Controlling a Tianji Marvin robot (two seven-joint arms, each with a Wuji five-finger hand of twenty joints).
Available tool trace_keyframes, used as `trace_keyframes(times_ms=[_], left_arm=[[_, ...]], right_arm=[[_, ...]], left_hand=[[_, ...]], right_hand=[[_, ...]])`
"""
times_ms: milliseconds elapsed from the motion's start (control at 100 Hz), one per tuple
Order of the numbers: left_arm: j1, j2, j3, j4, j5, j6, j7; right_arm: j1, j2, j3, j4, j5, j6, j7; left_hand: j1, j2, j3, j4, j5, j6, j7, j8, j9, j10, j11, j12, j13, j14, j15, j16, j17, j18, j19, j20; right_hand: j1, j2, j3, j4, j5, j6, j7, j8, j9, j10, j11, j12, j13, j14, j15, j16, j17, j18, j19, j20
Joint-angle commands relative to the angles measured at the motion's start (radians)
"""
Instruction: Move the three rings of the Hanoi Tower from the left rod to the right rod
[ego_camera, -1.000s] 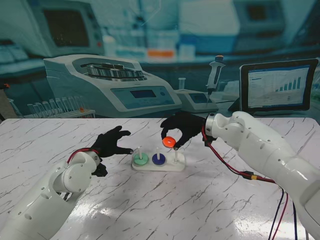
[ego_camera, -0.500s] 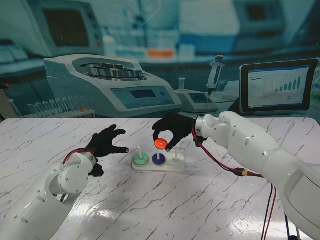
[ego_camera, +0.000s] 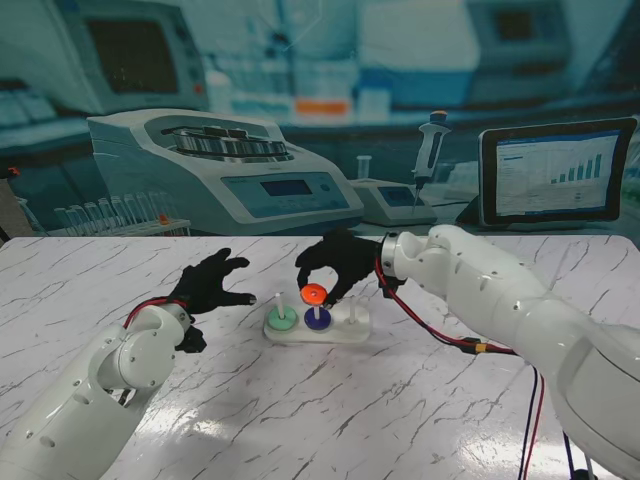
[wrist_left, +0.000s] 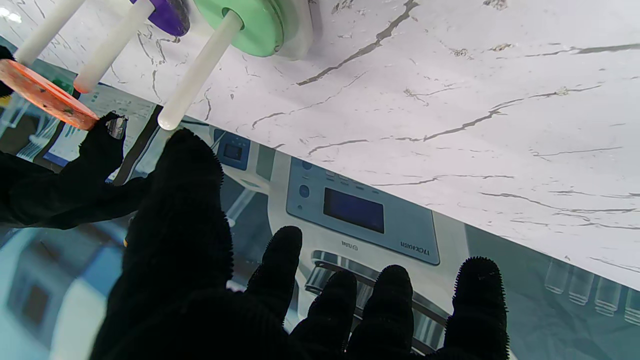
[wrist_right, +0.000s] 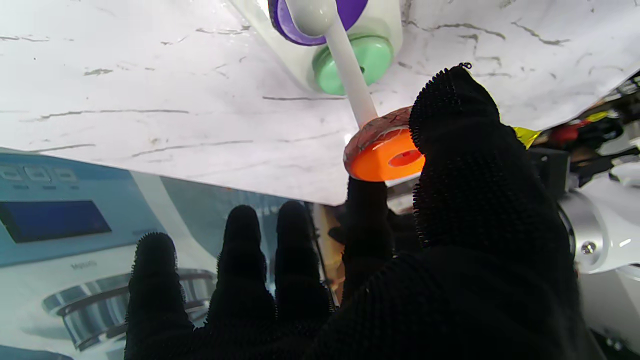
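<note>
Right hand (ego_camera: 335, 262): black-gloved, centre of the stand view, pinching the orange ring (ego_camera: 313, 293) between thumb and a finger; remaining fingers spread apart. In the right wrist view the orange ring (wrist_right: 385, 152) sits at the thumb tip, close to the tip of a white rod, whether threaded on it cannot be told.

Left hand (ego_camera: 212, 285): black-gloved, left of centre in the stand view, fingers spread and grasping nothing, hovering just beside the base, not touching it. Left wrist view shows the same released hand (wrist_left: 240, 280) with fingertips apart.

Base (ego_camera: 352, 333): white, centre of the stand view on the marble table (ego_camera: 330, 410); carries three upright white rods.

Green ring (ego_camera: 281, 321): seated low on the left rod (ego_camera: 279, 303).

Purple ring (ego_camera: 318, 319): seated low on the middle rod, directly under the held orange ring.

Right rod (ego_camera: 351, 308): bare.

Backdrop, upper half of the stand view: printed laboratory scene with a centrifuge (ego_camera: 215, 165).
</note>
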Motion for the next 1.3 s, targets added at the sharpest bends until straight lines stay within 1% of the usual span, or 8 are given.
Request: trace_keyframes(times_ms=[0, 310, 580, 780, 810, 830, 1110, 1290], left_arm=[[0.004, -0.004, 0.003, -0.004, -0.003, -0.02, -0.011], [-0.003, -0.003, 0.008, -0.001, -0.005, -0.026, -0.017], [-0.005, -0.002, 0.009, -0.001, -0.006, -0.027, -0.022], [-0.004, -0.002, 0.008, -0.002, -0.007, -0.027, -0.023], [-0.004, -0.002, 0.008, -0.003, -0.007, -0.027, -0.024], [-0.004, -0.002, 0.008, -0.003, -0.007, -0.026, -0.024], [-0.003, -0.003, 0.008, -0.004, -0.01, -0.023, -0.025], [-0.002, -0.003, 0.007, -0.004, -0.011, -0.023, -0.024]], right_arm=[[-0.001, -0.005, -0.005, 0.0, -0.001, -0.004, 0.002], [0.001, 0.002, -0.006, -0.004, -0.007, 0.0, 0.01], [0.013, -0.021, -0.033, 0.045, -0.002, -0.014, -0.003], [0.02, -0.03, -0.046, 0.062, -0.003, -0.017, -0.007], [0.021, -0.032, -0.047, 0.065, -0.001, -0.017, -0.006], [0.021, -0.033, -0.047, 0.066, 0.0, -0.017, -0.006], [0.022, -0.033, -0.042, 0.059, -0.006, -0.014, -0.015], [0.027, -0.039, -0.045, 0.065, -0.011, -0.014, -0.024]], left_hand=[[0.003, 0.025, -0.028, 0.005, 0.009, -0.023, 0.004, 0.011, 0.018, -0.016, -0.005, 0.002, -0.006, 0.003, -0.011, -0.006, -0.013, 0.018, -0.033, -0.009], [0.001, 0.027, -0.028, 0.005, 0.009, -0.023, 0.004, 0.011, 0.017, -0.016, -0.006, 0.002, -0.005, 0.004, -0.01, -0.006, -0.014, 0.018, -0.033, -0.008], [0.0, 0.028, -0.029, 0.005, 0.009, -0.023, 0.003, 0.011, 0.017, -0.014, -0.006, 0.002, -0.007, 0.003, -0.011, -0.006, -0.015, 0.019, -0.034, -0.008], [0.0, 0.029, -0.029, 0.005, 0.009, -0.022, 0.003, 0.011, 0.015, -0.016, -0.007, 0.001, -0.008, 0.003, -0.012, -0.007, -0.016, 0.016, -0.035, -0.009], [-0.001, 0.03, -0.03, 0.004, 0.009, -0.023, 0.003, 0.011, 0.016, -0.016, -0.006, 0.002, -0.008, 0.004, -0.012, -0.007, -0.016, 0.017, -0.035, -0.009], [-0.001, 0.03, -0.03, 0.004, 0.01, -0.024, 0.003, 0.011, 0.017, -0.016, -0.006, 0.002, -0.009, 0.003, -0.012, -0.007, -0.015, 0.017, -0.035, -0.009], [-0.003, 0.033, -0.03, 0.004, 0.009, -0.023, 0.002, 0.011, 0.015, -0.017, -0.007, 0.001, -0.008, 0.002, -0.012, -0.007, -0.015, 0.017, -0.036, -0.009], [-0.004, 0.033, -0.031, 0.004, 0.01, -0.024, 0.003, 0.011, 0.017, -0.017, -0.006, 0.001, -0.008, 0.002, -0.012, -0.007, -0.013, 0.017, -0.035, -0.008]], right_hand=[[0.1, 0.101, 0.071, 0.0, 0.078, -0.13, 0.212, 0.018, 0.015, -0.023, 0.001, 0.009, 0.009, -0.028, 0.006, -0.004, -0.008, -0.06, -0.02, -0.011], [0.101, 0.103, 0.072, 0.0, 0.083, -0.136, 0.214, 0.017, 0.018, -0.028, 0.002, 0.009, 0.015, -0.027, 0.016, -0.003, -0.007, -0.062, -0.019, -0.011], [0.103, 0.106, 0.073, 0.001, 0.081, -0.133, 0.213, 0.016, 0.017, -0.027, 0.003, 0.009, 0.016, -0.026, 0.019, -0.004, -0.007, -0.063, -0.019, -0.012], [0.105, 0.106, 0.074, 0.001, 0.08, -0.129, 0.214, 0.014, 0.015, -0.024, 0.004, 0.009, 0.014, -0.025, 0.021, -0.004, -0.008, -0.061, -0.019, -0.012], [0.105, 0.107, 0.075, 0.001, 0.08, -0.129, 0.214, 0.014, 0.016, -0.023, 0.005, 0.009, -0.003, -0.031, 0.014, -0.007, -0.009, -0.062, -0.02, -0.012], [0.106, 0.107, 0.075, 0.001, 0.08, -0.129, 0.214, 0.014, 0.015, -0.023, 0.005, 0.009, 0.01, -0.026, 0.019, -0.005, -0.009, -0.062, -0.02, -0.012], [0.105, 0.109, 0.075, 0.001, 0.076, -0.131, 0.213, 0.012, 0.015, -0.025, 0.004, 0.009, 0.005, -0.028, 0.015, -0.007, -0.01, -0.063, -0.02, -0.013], [0.106, 0.114, 0.073, 0.001, 0.073, -0.132, 0.211, 0.01, 0.014, -0.026, 0.004, 0.008, 0.006, -0.032, 0.013, -0.007, -0.01, -0.063, -0.019, -0.013]])
